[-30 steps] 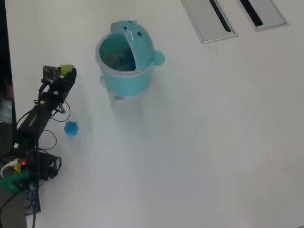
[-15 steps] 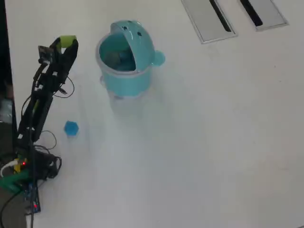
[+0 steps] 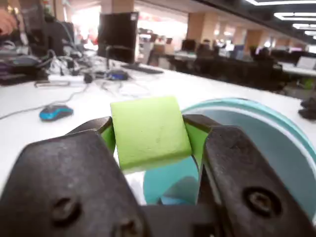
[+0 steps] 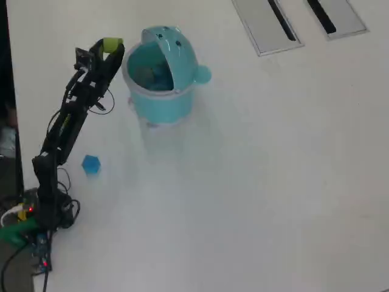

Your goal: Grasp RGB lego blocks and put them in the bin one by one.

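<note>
Counts: two lego blocks visible, one bin, one arm. No red block visible in either view.

Pincer point(image 3: 150, 136) is pinching the yellow-green block point(image 3: 149, 132); in the wrist view both dark jaws press its left and right sides and the block sits square between them. In the overhead view the same yellow-green block point(image 4: 112, 44) is held at the arm's tip, just beside the left rim of the bin point(image 4: 161, 100), near the tabletop's point(image 4: 261, 182) far edge.

Blue block point(image 4: 90, 163) lies on the tabletop near the left edge, well apart from the bin, beside the arm's lower links.

Bin is teal, lid tipped up at the back with dark dots, round knob on its right side. Opening faces the camera in the wrist view; bin point(image 3: 276, 148) sits right behind the held block.

Versus half a second ago: the pincer with the block has moved right and toward the far edge, closing on the bin rim. Blue block and bin unchanged.
</note>
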`<state>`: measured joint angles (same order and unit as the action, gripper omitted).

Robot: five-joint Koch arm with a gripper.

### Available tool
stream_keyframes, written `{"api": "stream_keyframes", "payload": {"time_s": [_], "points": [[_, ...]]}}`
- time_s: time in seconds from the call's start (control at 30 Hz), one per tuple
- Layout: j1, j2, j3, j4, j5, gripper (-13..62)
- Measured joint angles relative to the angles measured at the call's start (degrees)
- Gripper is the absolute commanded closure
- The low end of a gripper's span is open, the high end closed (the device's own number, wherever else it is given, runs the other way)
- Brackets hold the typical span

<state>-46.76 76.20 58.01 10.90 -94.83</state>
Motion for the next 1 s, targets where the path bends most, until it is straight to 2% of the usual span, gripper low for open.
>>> {"api": "stream_keyframes", "payload": {"time_s": [0.57, 0.6, 0.7, 0.8, 1.0], "points": [[5.7, -9.5, -2.7, -3.5, 0.0, 36.0], [6.2, -10.0, -2.7, -3.5, 0.0, 31.9], [7.5, -10.8, -3.2, -3.5, -0.1, 28.6], [9.1, -11.1, -6.7, -4.0, -2.5, 20.0], [9.6, -11.0, -6.7, -4.8, -4.9, 16.3]]}}
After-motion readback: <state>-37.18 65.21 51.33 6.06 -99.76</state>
